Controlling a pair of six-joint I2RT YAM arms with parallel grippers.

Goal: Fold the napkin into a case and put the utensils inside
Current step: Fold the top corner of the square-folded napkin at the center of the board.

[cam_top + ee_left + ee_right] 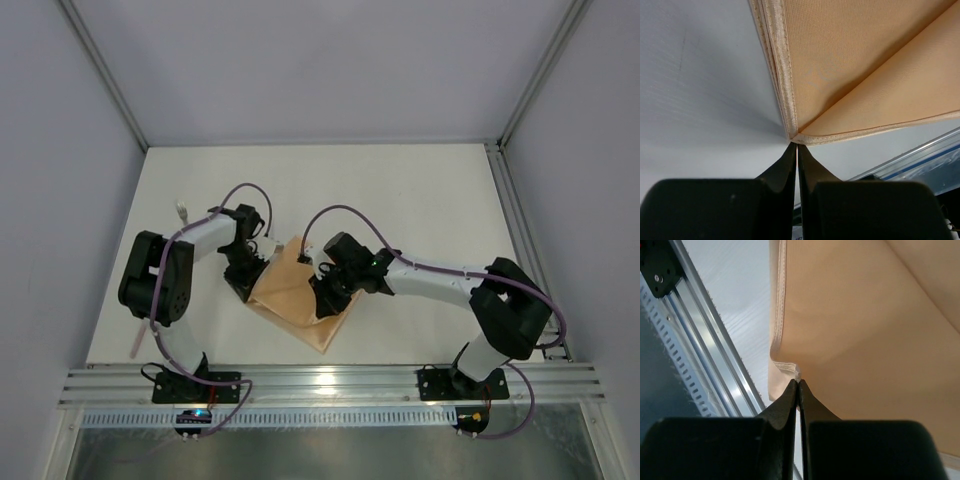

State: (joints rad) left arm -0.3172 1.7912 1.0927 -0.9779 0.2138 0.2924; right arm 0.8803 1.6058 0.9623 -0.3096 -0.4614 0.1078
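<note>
Twice over, pinching the napkin (295,290), once from each side. Lying mid-table as a partly folded diamond, one corner pointing near, another far, and showing no clear long axis yet. Sitting squarely between the two pincers, so being about equally near to both arms.

Pressing the left gripper (250,285) down to a hairline slit in the left wrist view (796,145), tips meeting exactly at the cloth's layered left corner (850,75) and apparently nipping the hem there. Reaching in with the left arm from the left, elbow bulging out leftward, wrist turning toward the cloth.

Closing the right gripper (325,292) just as tightly (799,382), biting a small puckered hem fold on the napkin's right side (865,340), close to the near rail. Stretching the right arm low and long from the near right, across toward the left.

Probably setting up a fold across the middle, with the cloth extending away from both sets of tips toward each other.

Seeing of the utensils (181,210) only a small whitish bit and, nearer the rail, a pinkish stick at the far left, well apart from the cloth.
</note>
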